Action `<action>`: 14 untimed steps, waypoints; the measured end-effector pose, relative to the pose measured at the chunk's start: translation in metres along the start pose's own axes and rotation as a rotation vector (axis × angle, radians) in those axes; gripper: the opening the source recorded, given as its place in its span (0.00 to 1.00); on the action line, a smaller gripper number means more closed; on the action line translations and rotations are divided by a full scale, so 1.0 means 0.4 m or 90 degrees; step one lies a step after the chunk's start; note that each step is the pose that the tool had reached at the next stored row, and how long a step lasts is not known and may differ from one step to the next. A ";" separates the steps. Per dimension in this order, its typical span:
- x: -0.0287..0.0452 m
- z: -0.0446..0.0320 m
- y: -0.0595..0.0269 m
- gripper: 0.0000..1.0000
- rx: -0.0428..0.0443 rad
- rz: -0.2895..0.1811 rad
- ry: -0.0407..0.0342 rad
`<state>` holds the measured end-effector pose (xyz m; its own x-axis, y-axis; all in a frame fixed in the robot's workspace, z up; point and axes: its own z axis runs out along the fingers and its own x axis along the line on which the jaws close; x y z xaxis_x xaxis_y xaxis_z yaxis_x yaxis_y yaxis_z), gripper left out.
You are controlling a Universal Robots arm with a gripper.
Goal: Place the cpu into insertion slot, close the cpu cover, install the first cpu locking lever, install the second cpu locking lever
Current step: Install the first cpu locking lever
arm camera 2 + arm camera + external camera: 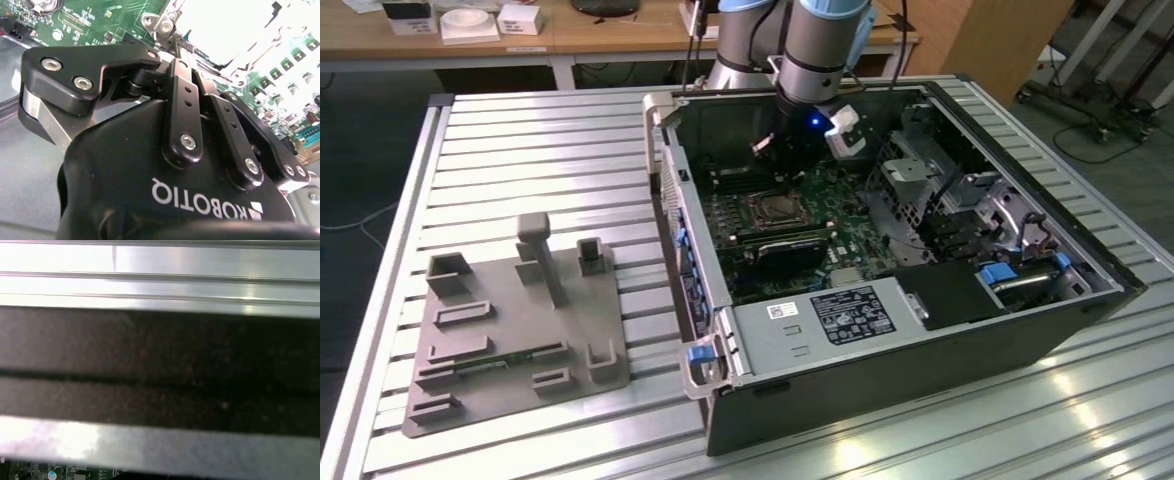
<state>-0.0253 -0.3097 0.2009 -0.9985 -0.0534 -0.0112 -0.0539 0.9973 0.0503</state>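
In the exterior view the arm reaches down into the open computer case [1067,300], and my gripper [785,170] hangs just above the far edge of the cpu socket [778,208] on the green motherboard [834,225]. A silvery cover frame [758,200] lies around the socket. Its centre looks dark tan, and I cannot tell the cpu apart there. In the second wrist view my gripper [181,46] has its black fingers [184,95] drawn together, their tips beside a screwed corner [164,26] of the socket frame. The socket [235,30] is washed out white. The locking levers cannot be made out.
A labelled grey box [847,315] and a drive cage [927,185] crowd the case beside the board. The case wall [160,370] stands close to the wrist. A grey fixture plate [507,330] rests on the slatted aluminium table [547,150] at the exterior view's left.
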 end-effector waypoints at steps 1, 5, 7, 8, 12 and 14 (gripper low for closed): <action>0.000 0.000 0.000 0.10 0.0002 0.000 0.0001; 0.000 0.000 0.000 0.10 0.0004 0.000 0.0000; 0.000 0.000 0.000 0.10 -0.0009 0.000 -0.0001; 0.000 -0.002 0.000 0.10 -0.0023 0.000 -0.0002; 0.000 -0.010 0.001 0.10 -0.0097 0.000 -0.0006; 0.000 -0.011 0.001 0.10 -0.0121 0.000 -0.0008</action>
<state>-0.0254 -0.3096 0.2053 -0.9985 -0.0531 -0.0124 -0.0539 0.9961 0.0692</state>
